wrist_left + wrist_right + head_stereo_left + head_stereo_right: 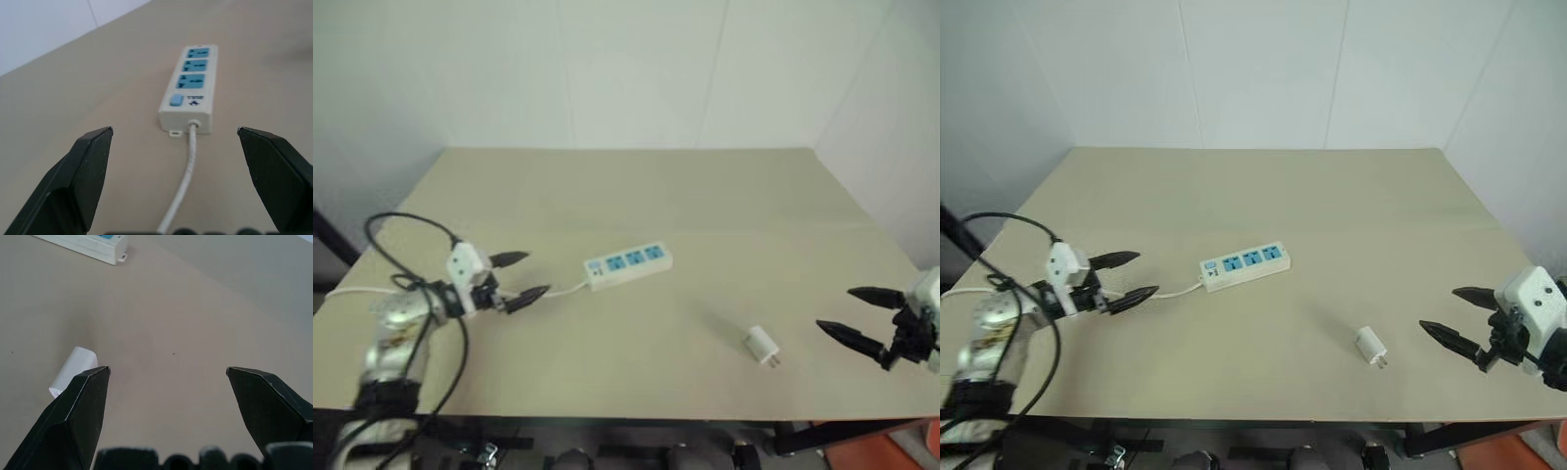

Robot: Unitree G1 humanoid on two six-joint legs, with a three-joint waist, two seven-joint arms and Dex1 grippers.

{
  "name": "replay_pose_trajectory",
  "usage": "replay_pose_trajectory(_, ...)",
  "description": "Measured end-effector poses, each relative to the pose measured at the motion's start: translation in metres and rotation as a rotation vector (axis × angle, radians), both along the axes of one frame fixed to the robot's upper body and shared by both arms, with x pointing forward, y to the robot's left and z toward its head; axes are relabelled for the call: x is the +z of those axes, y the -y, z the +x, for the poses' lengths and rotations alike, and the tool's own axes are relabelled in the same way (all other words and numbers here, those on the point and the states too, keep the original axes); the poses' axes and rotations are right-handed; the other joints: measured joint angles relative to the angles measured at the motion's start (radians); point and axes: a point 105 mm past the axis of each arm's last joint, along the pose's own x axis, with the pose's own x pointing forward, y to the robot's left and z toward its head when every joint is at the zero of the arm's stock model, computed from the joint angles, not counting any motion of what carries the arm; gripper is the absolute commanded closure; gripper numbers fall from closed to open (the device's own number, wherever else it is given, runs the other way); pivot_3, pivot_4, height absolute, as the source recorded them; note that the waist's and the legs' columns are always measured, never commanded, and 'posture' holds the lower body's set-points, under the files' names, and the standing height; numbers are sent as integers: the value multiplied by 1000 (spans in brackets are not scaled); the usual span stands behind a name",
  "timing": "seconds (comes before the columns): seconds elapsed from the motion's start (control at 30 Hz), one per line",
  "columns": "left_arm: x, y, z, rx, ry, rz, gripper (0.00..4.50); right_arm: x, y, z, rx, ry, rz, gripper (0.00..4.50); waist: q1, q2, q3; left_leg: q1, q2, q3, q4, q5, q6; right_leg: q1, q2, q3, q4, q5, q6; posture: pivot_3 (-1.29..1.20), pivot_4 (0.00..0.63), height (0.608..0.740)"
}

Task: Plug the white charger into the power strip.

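Your left pincer [520, 276] hangs released just left of the power strip [627, 264], whose cord [183, 181] runs back between its fingers in its wrist view. The white charger [762, 345] lies on the desk [705, 196] right of the strip; your right pincer [862, 313], also released, waits beyond it, empty.

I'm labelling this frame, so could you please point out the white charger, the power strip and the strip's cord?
white charger [761, 344], left eye view, on its white body.
power strip [628, 263], left eye view, on the middle blue socket.
cord [188, 169], left wrist view, on the stretch just below the strip's end.
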Motion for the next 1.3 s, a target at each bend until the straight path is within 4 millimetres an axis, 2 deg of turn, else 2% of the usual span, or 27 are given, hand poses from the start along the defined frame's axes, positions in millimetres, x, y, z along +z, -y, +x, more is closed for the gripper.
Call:
replay_pose_trajectory(0.17, -22, 12, 26, -15, -46, 38, 33, -1, -6, -2, -3, 8, -7, 0, 2, -2, 0, -2, -1, 0, 0, 0, 0, -1, 0, 0, -1, 0, 0, 0, 150, 740)
replay_pose_trajectory(0.33, -44, 31, 28, -130, -146, 69, 33, -3, -6, -6, -34, 6, -1, 0, 0, -2, 0, -2, -1, 0, 0, 0, 0, -1, 0, 0, -1, 1, 1, 0, 150, 740)
replay_pose_trajectory(0.53, -54, 40, 31, -160, -168, 170, 33, 1, -10, -9, -42, 25, -22, 0, -1, -2, 0, -2, -1, 0, 0, 0, 0, -1, 0, 0, -1, 0, 1, 0, 150, 740)
replay_pose_trajectory(0.63, -55, 45, 35, -164, -170, 219, 630, 4, -17, -11, -28, 34, -31, 0, 1, -2, 0, -1, -1, 0, 0, 0, 0, 0, 0, 0, -1, 0, 2, 0, 150, 740)
replay_pose_trajectory(0.73, -56, 50, 36, -173, -162, 232, 1507, 6, -22, -12, -15, 39, -26, 0, 3, -3, 0, -1, -1, 0, 0, 0, 0, 1, 0, 0, -1, 1, 2, 0, 150, 740)
replay_pose_trajectory(1.03, -57, 52, 35, -184, -169, 234, 4462, 5, -23, -13, -21, 35, -26, 0, 2, -3, -1, 0, -1, 0, 0, 0, 0, 1, 0, 0, 0, 1, 2, 0, 150, 740)
replay_pose_trajectory(1.17, -56, 53, 34, -204, -175, 230, 4485, 8, -29, -10, -1, 41, -24, 0, 3, -3, -1, -1, -1, 0, 0, 0, 0, 0, 0, 0, -1, 1, 2, 0, 150, 740)
replay_pose_trajectory(1.3, -56, 52, 28, -221, -161, 228, 4485, 5, -42, -8, 51, 27, -22, 0, 2, -3, -1, -1, -1, 0, 0, 0, 0, 0, -1, 0, -1, 1, 2, 0, 150, 740)
